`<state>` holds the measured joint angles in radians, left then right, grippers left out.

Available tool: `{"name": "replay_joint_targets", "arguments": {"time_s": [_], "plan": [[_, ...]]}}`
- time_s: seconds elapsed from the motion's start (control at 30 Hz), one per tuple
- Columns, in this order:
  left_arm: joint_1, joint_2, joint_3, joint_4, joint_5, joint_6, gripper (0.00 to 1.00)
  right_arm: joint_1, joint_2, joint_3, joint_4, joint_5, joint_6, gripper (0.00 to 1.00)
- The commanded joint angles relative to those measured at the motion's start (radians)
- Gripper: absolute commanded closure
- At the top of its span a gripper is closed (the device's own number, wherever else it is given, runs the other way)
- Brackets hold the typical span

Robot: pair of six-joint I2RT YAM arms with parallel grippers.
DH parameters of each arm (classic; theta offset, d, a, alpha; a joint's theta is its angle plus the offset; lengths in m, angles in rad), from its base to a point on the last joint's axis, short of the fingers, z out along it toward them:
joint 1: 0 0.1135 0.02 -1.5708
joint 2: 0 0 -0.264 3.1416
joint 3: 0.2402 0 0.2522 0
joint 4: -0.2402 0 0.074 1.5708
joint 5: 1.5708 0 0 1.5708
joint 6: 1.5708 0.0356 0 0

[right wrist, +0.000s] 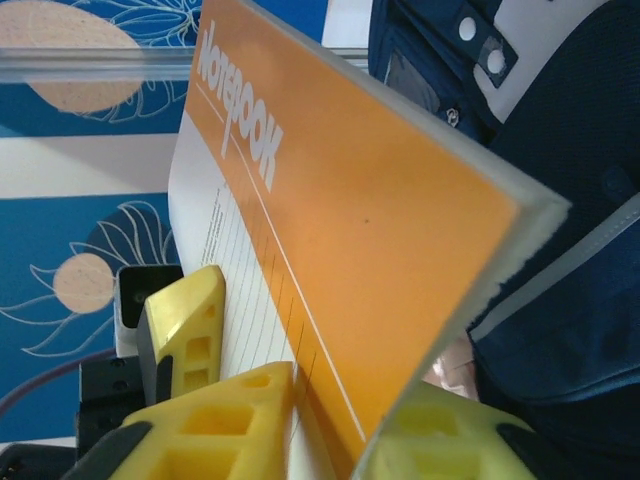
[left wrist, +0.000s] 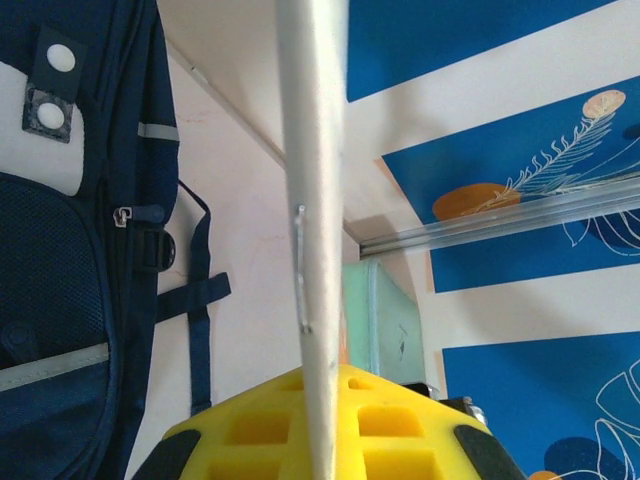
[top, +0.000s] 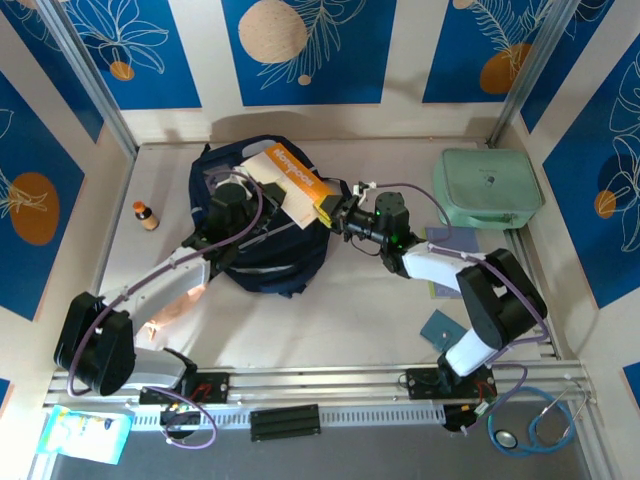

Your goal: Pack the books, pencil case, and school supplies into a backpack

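While the left gripper (left wrist: pixel 318 388) sits pressed together on the thin white edge of the orange-band notebook (top: pixel 292 172), left of centre in the top view, the navy backpack (top: pixel 268 262) with pale grey patches lies under both. Notebook: orange band printed "Notebook", white lined page, tilted across the backpack's top, near part hidden by the left wrist. Right gripper (top: pixel 335 211) pinches its right corner. Teal booklet (top: pixel 440 328) lower right, emblem too small. Flat sheets under the right arm are unclear.

White walls (top: pixel 205 50) with blue leaf-patterned panels (top: pixel 140 50), pale tabletop (top: pixel 360 290), aluminium corner posts (top: pixel 85 75)
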<state>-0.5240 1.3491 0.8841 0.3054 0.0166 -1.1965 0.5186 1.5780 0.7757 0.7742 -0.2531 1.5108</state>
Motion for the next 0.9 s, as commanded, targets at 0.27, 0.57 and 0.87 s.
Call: {"name": "replay_joint_targets", "arguments": {"time_s": [0.27,0.57,0.87], "plan": [[0.013,-0.08,-0.007,-0.22,-0.033,0.226,0.25,-0.019,-0.126,0.031,-0.236,0.075,-0.208,1.0],[0.015,-0.034,0.168,-0.712,0.018,0.946,0.0,-0.14,-0.366,-0.019,-0.625,0.17,-0.484,1.0],[-0.028,0.257,0.417,-1.015,0.027,1.283,0.09,-0.231,-0.517,-0.054,-0.774,0.195,-0.547,1.0]]}}
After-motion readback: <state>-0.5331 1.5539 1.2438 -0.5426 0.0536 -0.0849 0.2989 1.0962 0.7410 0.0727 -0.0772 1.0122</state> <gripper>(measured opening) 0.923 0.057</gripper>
